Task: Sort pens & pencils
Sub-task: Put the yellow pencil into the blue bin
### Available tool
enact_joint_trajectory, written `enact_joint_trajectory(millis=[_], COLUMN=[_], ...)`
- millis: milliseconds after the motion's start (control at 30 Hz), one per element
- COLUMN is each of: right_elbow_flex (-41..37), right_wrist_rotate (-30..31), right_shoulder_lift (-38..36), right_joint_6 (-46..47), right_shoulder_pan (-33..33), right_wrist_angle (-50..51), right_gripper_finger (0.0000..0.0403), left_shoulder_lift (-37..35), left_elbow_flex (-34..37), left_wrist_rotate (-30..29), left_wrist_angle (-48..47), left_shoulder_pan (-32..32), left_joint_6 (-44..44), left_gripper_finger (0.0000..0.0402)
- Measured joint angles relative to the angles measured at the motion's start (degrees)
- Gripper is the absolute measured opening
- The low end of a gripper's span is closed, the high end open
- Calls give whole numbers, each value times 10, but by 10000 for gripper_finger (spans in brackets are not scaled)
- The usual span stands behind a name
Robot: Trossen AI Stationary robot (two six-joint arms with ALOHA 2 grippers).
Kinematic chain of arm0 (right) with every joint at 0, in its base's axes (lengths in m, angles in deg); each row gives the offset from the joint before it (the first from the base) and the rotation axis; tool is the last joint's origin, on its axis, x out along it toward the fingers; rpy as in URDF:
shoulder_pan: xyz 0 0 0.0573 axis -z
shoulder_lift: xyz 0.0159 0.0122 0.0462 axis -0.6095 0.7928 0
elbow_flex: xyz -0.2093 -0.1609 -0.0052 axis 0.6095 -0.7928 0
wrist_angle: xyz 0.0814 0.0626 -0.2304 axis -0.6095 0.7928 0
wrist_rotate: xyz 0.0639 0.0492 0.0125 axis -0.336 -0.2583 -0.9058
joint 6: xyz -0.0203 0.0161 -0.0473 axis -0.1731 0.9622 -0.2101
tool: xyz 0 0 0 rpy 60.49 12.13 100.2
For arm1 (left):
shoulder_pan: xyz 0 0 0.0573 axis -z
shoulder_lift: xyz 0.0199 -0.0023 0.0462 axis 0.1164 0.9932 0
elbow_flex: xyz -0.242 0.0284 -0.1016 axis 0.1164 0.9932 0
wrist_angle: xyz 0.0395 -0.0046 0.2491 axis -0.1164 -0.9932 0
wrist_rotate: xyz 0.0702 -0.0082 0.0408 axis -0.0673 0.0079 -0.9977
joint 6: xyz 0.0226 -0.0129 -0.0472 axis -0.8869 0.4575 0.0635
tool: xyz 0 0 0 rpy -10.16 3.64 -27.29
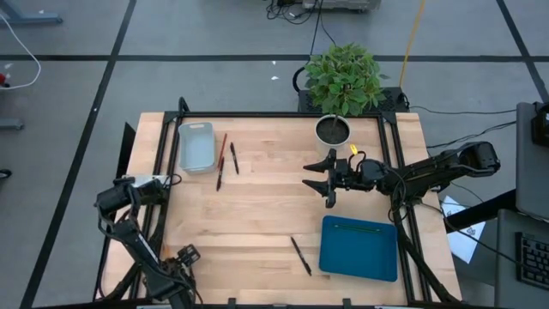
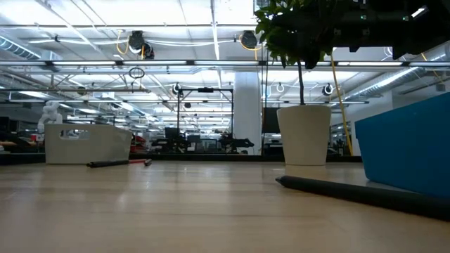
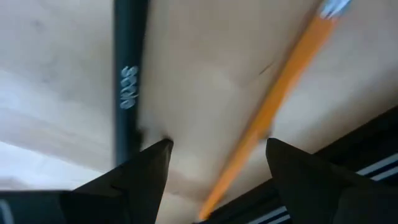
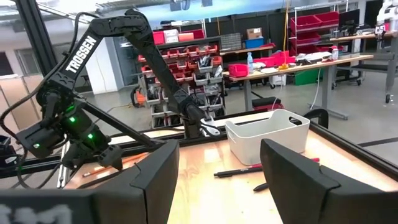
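My left gripper (image 3: 217,155) (image 1: 184,255) is open and points down at the table's near left corner. An orange pencil (image 3: 273,106) lies flat between its fingers. A black pen (image 3: 127,81) lies just outside one finger. Another black pen (image 1: 300,255) lies beside the blue tray (image 1: 358,249), which holds a green pencil (image 1: 360,227). A red pencil (image 1: 221,160) and a black pen (image 1: 233,158) lie next to the white tray (image 1: 196,146). My right gripper (image 1: 313,174) (image 4: 221,162) hovers open over the table's middle right.
A potted plant (image 1: 333,130) stands at the far edge, just behind my right gripper. A black frame (image 1: 257,116) runs around the wooden table. Bare wood lies in the middle between the two trays.
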Motion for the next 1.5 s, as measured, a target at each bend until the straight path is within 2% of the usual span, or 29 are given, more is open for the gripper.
enact_joint_trajectory(millis=[133,467,567,767,1100,1500], right_elbow_flex=[0,0,0,0,0,0], right_wrist_rotate=[0,0,0,0,0,0], right_shoulder_lift=[0,0,0,0,0,0], right_joint_6=[0,0,0,1,1,15], right_shoulder_pan=[0,0,0,0,0,0], right_wrist_angle=[0,3,5,28,34,34], right_gripper_finger=[215,215,215,215,215,215], left_shoulder_lift=[1,3,3,3,3,3], left_elbow_flex=[4,5,5,6,5,5], left_wrist_rotate=[-33,-86,-87,-52,-42,-25], left_wrist_angle=[-11,-24,-24,-22,-20,-20], left_shoulder_pan=[-16,-61,-76,-85,-58,-48], left_joint_6=[-48,-99,-95,-75,-87,-120], left_gripper_finger=[275,276,276,264,198,73])
